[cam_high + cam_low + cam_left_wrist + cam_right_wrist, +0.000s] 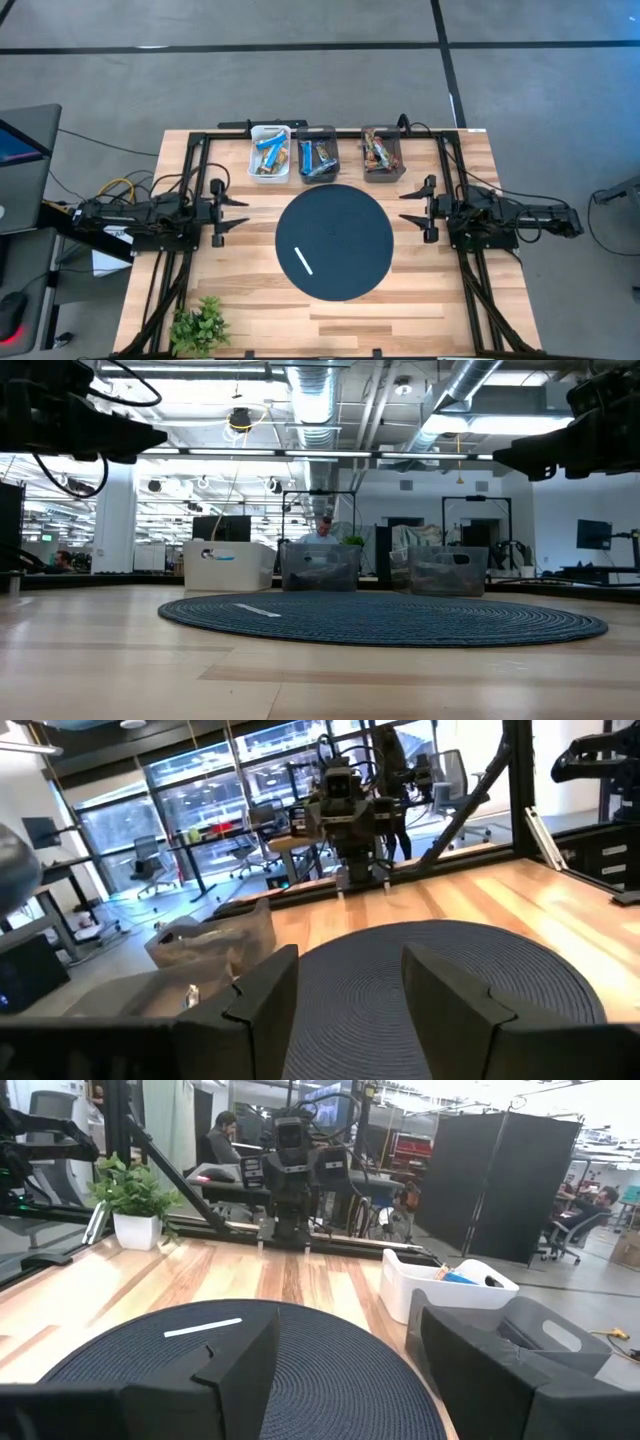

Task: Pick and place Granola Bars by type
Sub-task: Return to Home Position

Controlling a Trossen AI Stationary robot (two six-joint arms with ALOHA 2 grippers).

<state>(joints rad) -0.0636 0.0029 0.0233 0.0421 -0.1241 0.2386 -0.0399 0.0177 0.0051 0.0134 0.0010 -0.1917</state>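
Note:
The granola bars lie in three bins along the table's far edge: a white bin [270, 153] with blue and brownish bars, a clear middle bin [318, 154] with blue and brown bars, and a clear right bin [383, 154] with reddish multicoloured bars. A thin white stick [303, 260] lies on the round dark mat [334, 241]. My left gripper [240, 213] hovers open at the mat's left rim, above the table. My right gripper [408, 208] hovers open at the mat's right rim. Neither holds anything.
A small potted plant [199, 326] stands at the table's near left corner. Black frame rails [330, 131] run along the far edge and both sides. Bare wood lies between the mat and the near edge. People sit in the room behind.

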